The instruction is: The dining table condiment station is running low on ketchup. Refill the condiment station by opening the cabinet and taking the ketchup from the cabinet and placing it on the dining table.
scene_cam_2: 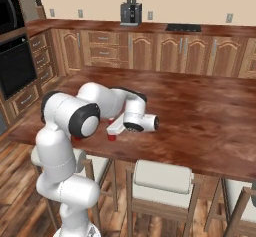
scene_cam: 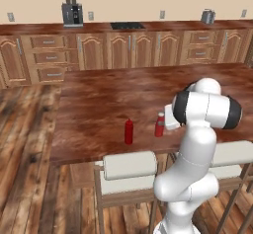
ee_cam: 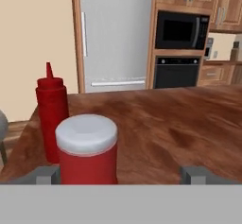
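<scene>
While the gripper (ee_cam: 120,175) sits low over the dining table (scene_cam: 104,99), its fingers are spread wide apart and not clamping anything, so the ketchup (ee_cam: 88,148) is basically released. In the hand view the ketchup stands right between the two finger tips, closer to the left one (ee_cam: 46,174), with clear table showing between the bottle and the right tip (ee_cam: 194,174). It's upright, long axis vertical, white cap on top, base flat on the glossy wood. In the left base view the same bottle (scene_cam: 159,124) stands near the table's front edge, just beside the hand's white body. Next to it, a little apart, is an all-red squeeze bottle (scene_cam: 129,131) with a pointy red nozzle, also standing upright. Past the table's far end there's a steel fridge (ee_cam: 116,36), and a microwave (ee_cam: 182,30) over a black oven (ee_cam: 176,73).
</scene>
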Tool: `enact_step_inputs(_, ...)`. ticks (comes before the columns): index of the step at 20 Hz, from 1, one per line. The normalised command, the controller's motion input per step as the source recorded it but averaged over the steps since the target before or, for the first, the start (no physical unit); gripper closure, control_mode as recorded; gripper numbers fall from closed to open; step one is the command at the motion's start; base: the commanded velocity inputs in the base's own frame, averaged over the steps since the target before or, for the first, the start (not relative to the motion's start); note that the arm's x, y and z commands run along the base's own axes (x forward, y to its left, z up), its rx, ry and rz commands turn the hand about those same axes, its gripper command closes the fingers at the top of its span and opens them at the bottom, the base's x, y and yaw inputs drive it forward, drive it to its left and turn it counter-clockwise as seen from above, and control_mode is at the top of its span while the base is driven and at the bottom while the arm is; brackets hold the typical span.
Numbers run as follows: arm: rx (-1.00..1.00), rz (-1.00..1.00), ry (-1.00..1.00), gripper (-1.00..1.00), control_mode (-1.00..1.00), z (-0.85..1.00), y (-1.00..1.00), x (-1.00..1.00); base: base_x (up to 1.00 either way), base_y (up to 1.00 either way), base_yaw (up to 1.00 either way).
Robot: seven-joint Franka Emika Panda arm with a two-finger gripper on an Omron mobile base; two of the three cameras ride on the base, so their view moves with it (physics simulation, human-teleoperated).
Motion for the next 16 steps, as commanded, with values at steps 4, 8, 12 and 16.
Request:
enact_step_inputs(4, 0.00, 0.00, 0.00, -1.00, -1.00, 0.18, -0.01, -0.09, 0.00, 0.00, 0.00)
enact_step_inputs(8, 0.00, 0.00, 0.00, -1.00, -1.00, 0.26, 0.00, -0.07, 0.00, 0.00, 0.00)
enact_step_inputs(12, 0.00, 0.00, 0.00, -1.00, -1.00, 0.34, 0.00, -0.16, 0.00, 0.00, 0.00)
enact_step_inputs(16, 0.00, 0.00, 0.00, -1.00, -1.00, 0.36, 0.00, -0.32, 0.00, 0.00, 0.00)
